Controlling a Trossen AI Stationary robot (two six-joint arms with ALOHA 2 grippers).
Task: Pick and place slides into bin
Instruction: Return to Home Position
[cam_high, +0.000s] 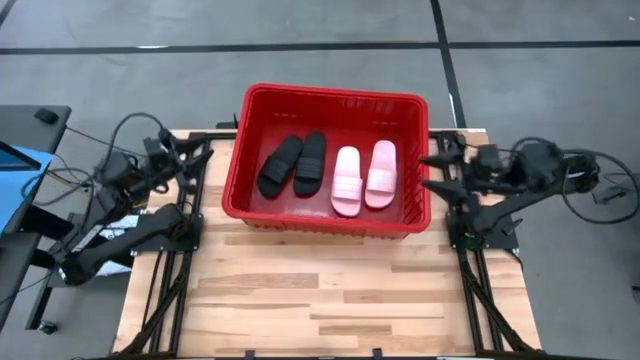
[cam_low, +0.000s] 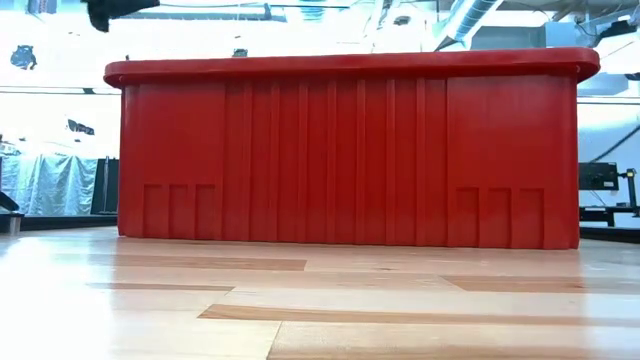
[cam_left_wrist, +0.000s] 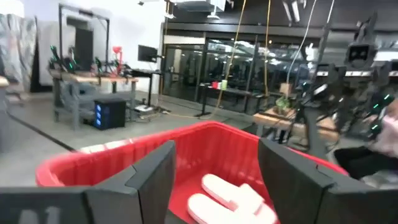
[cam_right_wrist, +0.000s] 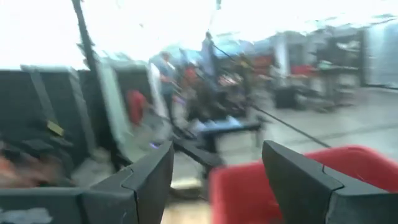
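Observation:
The red bin (cam_high: 240, 160) stands on the far half of the wooden table; it fills the low view (cam_low: 350, 150). Inside it lie two black slides (cam_high: 292, 163) on the left and two light pink slides (cam_high: 364, 178) on the right, soles down on the bin's floor. The pink pair also shows in the left wrist view (cam_left_wrist: 233, 199). My left gripper (cam_high: 205, 152) is open and empty, off the bin's left wall. My right gripper (cam_high: 432, 170) is open and empty, off the bin's right wall.
The near half of the table (cam_high: 320, 300) is bare wood. Black frame rails run along both table sides (cam_high: 170, 280). A blue-topped stand (cam_high: 15, 160) sits beyond the left edge. Room furniture shows behind the bin.

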